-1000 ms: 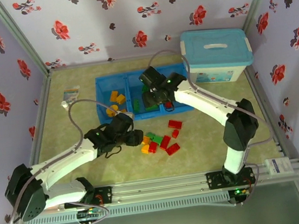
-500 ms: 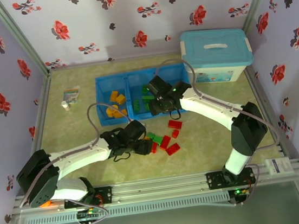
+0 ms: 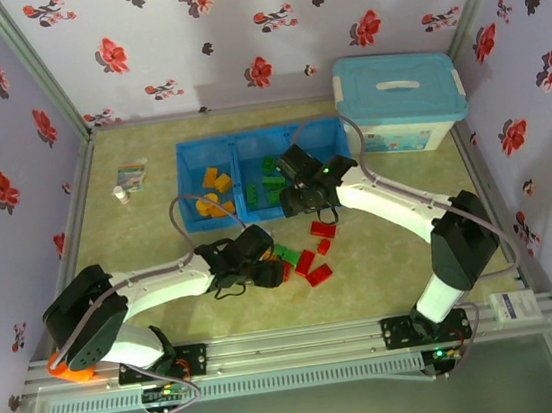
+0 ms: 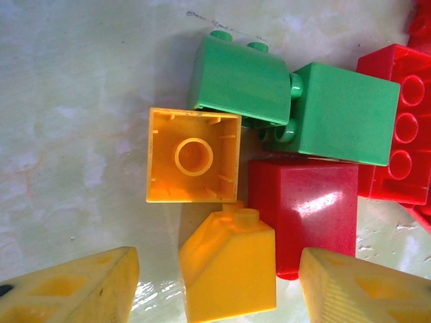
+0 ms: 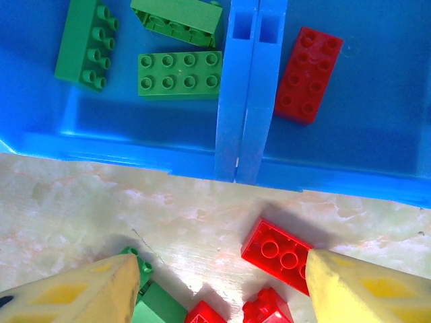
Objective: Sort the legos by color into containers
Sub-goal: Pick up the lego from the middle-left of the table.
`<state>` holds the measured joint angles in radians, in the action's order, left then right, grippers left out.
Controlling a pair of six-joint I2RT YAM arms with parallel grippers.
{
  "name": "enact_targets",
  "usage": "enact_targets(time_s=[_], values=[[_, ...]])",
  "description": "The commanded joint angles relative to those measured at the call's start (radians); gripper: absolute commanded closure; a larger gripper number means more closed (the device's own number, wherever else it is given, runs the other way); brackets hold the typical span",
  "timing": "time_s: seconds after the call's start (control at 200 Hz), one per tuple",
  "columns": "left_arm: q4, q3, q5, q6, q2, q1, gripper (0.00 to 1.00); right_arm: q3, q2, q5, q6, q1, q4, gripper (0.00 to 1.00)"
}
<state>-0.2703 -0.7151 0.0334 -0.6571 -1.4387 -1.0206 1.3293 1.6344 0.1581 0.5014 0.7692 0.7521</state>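
A yellow sloped lego point(image 4: 229, 269) lies on the table between my left gripper's point(image 4: 219, 282) open fingers, with a gap on each side. Just beyond it sit an upturned yellow lego point(image 4: 194, 156), two green ones point(image 4: 239, 81) and a red one point(image 4: 303, 212). From above, the left gripper point(image 3: 262, 259) is down over this pile. My right gripper point(image 5: 222, 269) hangs open and empty above the table, before the blue containers' front wall point(image 5: 168, 161); a red lego point(image 5: 276, 254) lies by its right finger. Green legos point(image 5: 180, 73) fill one container and a red one point(image 5: 308, 74) the container beside it.
The blue tray point(image 3: 184, 177) stands mid-table, with yellow legos point(image 3: 213, 189) in its left compartment. A white box with a light-blue lid point(image 3: 399, 101) sits at the back right. A small bottle point(image 3: 121, 193) and a card point(image 3: 133, 171) lie at the left. Loose red legos point(image 3: 319, 275) lie right of the pile.
My left gripper has swung right onto the pile and its fingers have narrowed around the yellow sloped lego. The right gripper has drawn back from over the tray to its front edge.
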Motion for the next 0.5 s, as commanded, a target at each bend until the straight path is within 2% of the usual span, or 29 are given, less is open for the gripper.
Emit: enact_targets(time_s=[0.0, 0.495], values=[[0.005, 0.036, 0.003, -0.022, -0.010, 0.007, 0.36, -0.021, -0.033, 0.015, 0.019, -0.009, -0.012, 0.34], [-0.026, 0.072, 0.035, -0.020, 0.069, 0.028, 0.38, -0.045, -0.050, 0.016, 0.029, -0.010, -0.018, 0.34]])
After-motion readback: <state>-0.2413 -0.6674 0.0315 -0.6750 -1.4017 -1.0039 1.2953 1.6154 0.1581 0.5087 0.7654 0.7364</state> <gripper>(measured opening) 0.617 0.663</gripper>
